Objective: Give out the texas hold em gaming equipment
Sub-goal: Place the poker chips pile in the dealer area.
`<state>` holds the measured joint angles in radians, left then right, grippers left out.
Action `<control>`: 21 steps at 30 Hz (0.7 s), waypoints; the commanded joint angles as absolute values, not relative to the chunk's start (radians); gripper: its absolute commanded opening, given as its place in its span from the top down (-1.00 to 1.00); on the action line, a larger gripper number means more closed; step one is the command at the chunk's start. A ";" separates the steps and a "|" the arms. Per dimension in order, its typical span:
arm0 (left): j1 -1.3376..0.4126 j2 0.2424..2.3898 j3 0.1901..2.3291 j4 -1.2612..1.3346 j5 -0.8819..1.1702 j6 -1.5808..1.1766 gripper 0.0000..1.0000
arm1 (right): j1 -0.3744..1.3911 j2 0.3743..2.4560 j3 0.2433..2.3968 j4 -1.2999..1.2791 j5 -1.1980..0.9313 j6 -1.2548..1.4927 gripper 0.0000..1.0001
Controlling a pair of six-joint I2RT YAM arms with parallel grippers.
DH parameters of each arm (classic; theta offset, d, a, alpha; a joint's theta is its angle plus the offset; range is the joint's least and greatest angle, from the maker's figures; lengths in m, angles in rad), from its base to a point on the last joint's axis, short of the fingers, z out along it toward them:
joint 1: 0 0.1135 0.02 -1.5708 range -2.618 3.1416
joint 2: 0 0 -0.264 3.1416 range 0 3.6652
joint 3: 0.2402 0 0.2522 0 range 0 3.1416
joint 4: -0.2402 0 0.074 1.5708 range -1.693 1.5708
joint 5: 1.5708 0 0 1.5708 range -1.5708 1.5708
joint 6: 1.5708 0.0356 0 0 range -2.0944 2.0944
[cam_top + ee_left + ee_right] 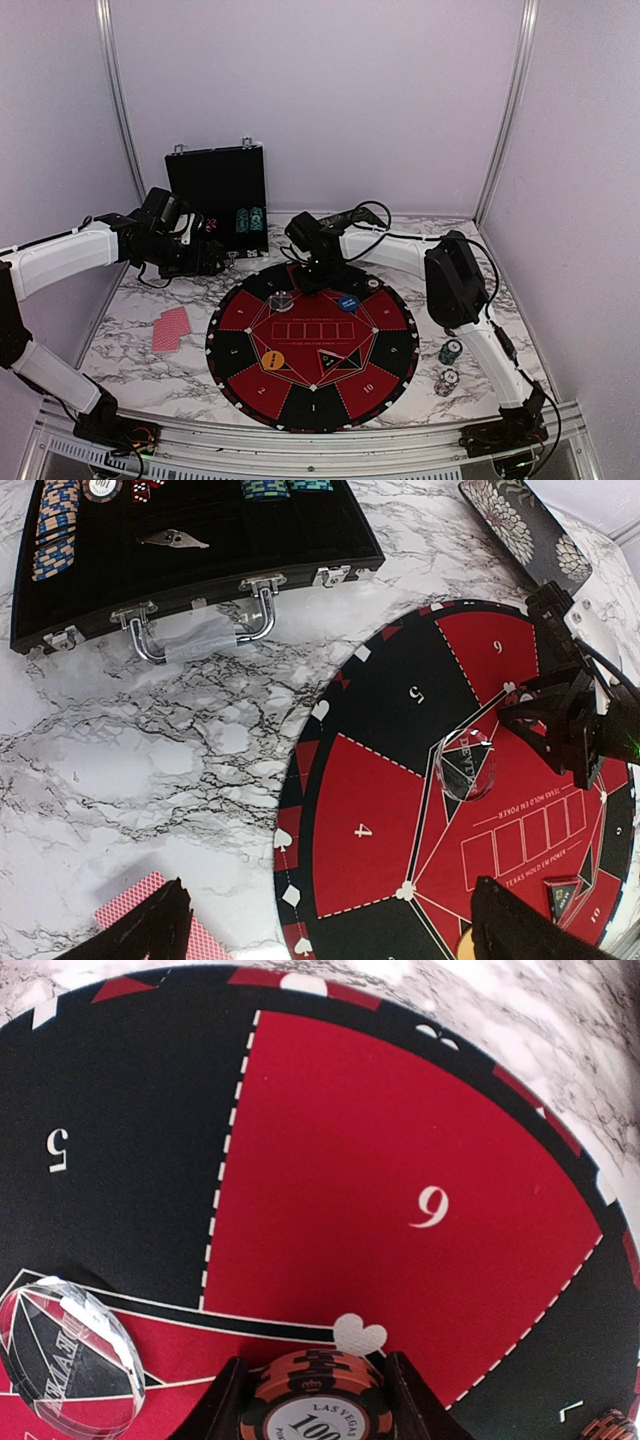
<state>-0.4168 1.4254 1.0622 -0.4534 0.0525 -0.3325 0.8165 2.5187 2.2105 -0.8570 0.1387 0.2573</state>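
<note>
The right gripper (318, 1392) clamped stacked red striped-edge poker chips (316, 1370) over the round red-and-black mat (400, 1140). The left gripper (330, 930) hung wide open.

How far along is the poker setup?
Done: clear button, blue button and orange button lie on the mat. Red-backed cards lie left of it, and a green chip stack and a white-black stack stand on its right. In hand: right gripper holds red chips over segment 6. Left: chips sit in the case; left gripper is open and empty.
</note>
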 commanded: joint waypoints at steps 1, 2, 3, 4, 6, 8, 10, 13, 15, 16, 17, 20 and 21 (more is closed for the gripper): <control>-0.410 1.419 1.060 -0.453 0.065 -0.329 -0.98 | 0.831 2.503 2.190 -0.858 0.119 0.260 0.16; -0.409 1.420 1.060 -0.454 0.067 -0.329 -0.98 | 0.831 2.499 2.190 -0.856 0.118 0.259 0.11; -0.409 1.424 1.061 -0.453 0.069 -0.329 -0.98 | 0.831 2.496 2.191 -0.855 0.117 0.258 0.06; -0.409 1.426 1.061 -0.454 0.072 -0.329 -0.98 | 0.831 2.491 2.191 -0.854 0.118 0.259 0.01; -0.409 1.429 1.062 -0.453 0.083 -0.330 -0.98 | 0.831 2.483 2.190 -0.851 0.117 0.257 -0.10; -0.411 1.434 1.064 -0.452 0.091 -0.333 -0.98 | 0.831 2.477 2.191 -0.847 0.112 0.254 -0.15; -0.415 1.439 1.070 -0.454 0.100 -0.331 -0.98 | 0.831 2.465 2.194 -0.847 0.115 0.254 -0.20; -0.440 1.446 1.089 -0.458 0.093 -0.321 -0.98 | 0.831 2.431 2.191 -0.841 0.129 0.250 -0.29; -0.466 1.461 1.109 -0.473 0.077 -0.318 -0.98 | 0.826 2.388 2.176 -0.833 0.141 0.253 -0.32; -0.477 1.472 1.121 -0.480 0.070 -0.315 -0.98 | 0.824 2.362 2.161 -0.824 0.146 0.253 -0.33; -0.489 1.481 1.130 -0.485 0.064 -0.314 -0.98 | 0.821 2.332 2.136 -0.809 0.149 0.253 -0.35; -0.529 1.522 1.167 -0.499 0.039 -0.314 -0.98 | 0.804 2.216 2.008 -0.741 0.152 0.259 -0.40; -0.542 1.539 1.180 -0.503 0.031 -0.315 -0.98 | 0.797 2.173 1.961 -0.717 0.155 0.262 -0.41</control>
